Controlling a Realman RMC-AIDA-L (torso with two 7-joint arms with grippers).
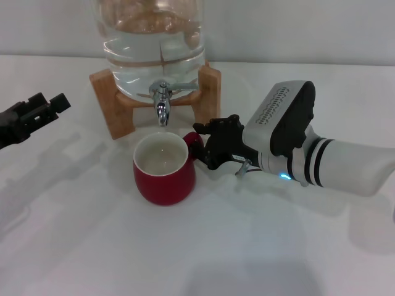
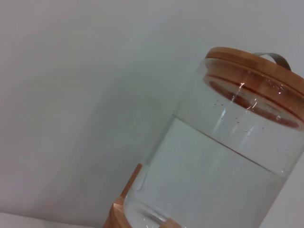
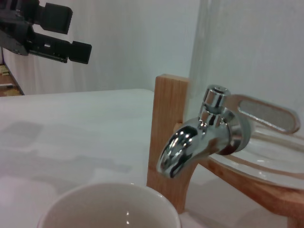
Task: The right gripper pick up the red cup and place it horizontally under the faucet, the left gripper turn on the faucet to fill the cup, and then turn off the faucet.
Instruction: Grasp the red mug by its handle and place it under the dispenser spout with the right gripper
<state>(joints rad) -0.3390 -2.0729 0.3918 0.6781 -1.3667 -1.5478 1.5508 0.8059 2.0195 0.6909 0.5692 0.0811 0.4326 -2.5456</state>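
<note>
We pinch the cup's (image 1: 164, 171) handle with the right gripper (image 1: 210, 147) under the faucet (image 1: 162, 102); next our spread left gripper (image 1: 43, 108) must reach its lever.

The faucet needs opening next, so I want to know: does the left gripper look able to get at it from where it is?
Probably yes. The left gripper hangs off to the robot's left of the faucet, with the stand's left wooden leg between. The red cup sits below the spout and the right gripper holds its handle, neither blocking.
</note>
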